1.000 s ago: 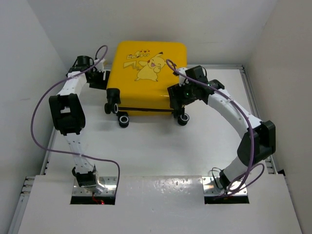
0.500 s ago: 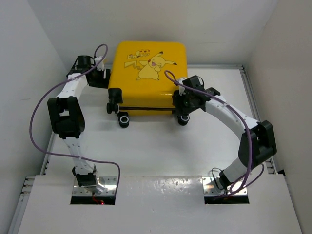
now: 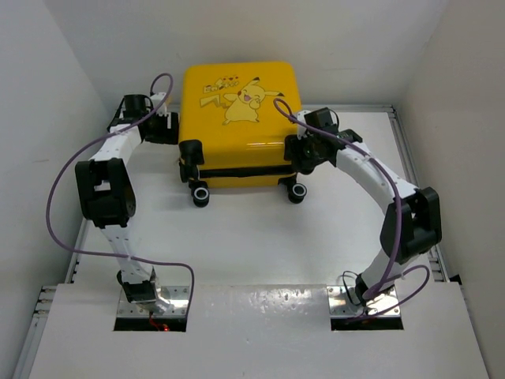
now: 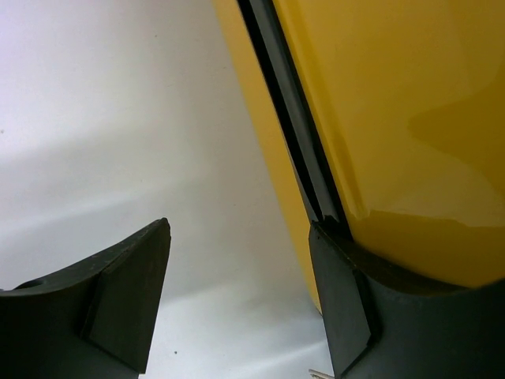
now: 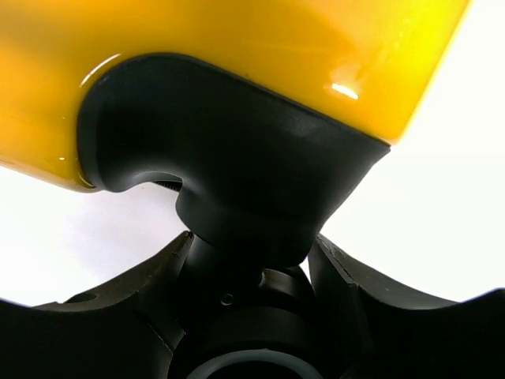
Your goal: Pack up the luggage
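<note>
My left gripper stands wide, holding nothing. Its outer finger hangs over bare white table, and its inner finger sits against the left side of the yellow Pikachu suitcase, just where the black seam runs between the two shells.

My right gripper is at the suitcase's right near corner, with both fingers closed in on the black caster mounted there. One finger presses each flank of its stem, under the curved black housing set into the yellow shell.

The suitcase lies flat and closed at the far middle of the table, print side up. Its far edge is close to the back wall, and its wheeled end faces my bases. Two lower wheels stick out past its near edge onto the table.

On the left there is little room. My arm's elbow is near the left wall, and the wrist is tucked between that wall and the suitcase's side.

On the right, a strip of table runs from the suitcase out to the metal rail at the edge. My right forearm arches over that strip.

Toward me, the table is open from the wheels all the way down to the base plate.
</note>
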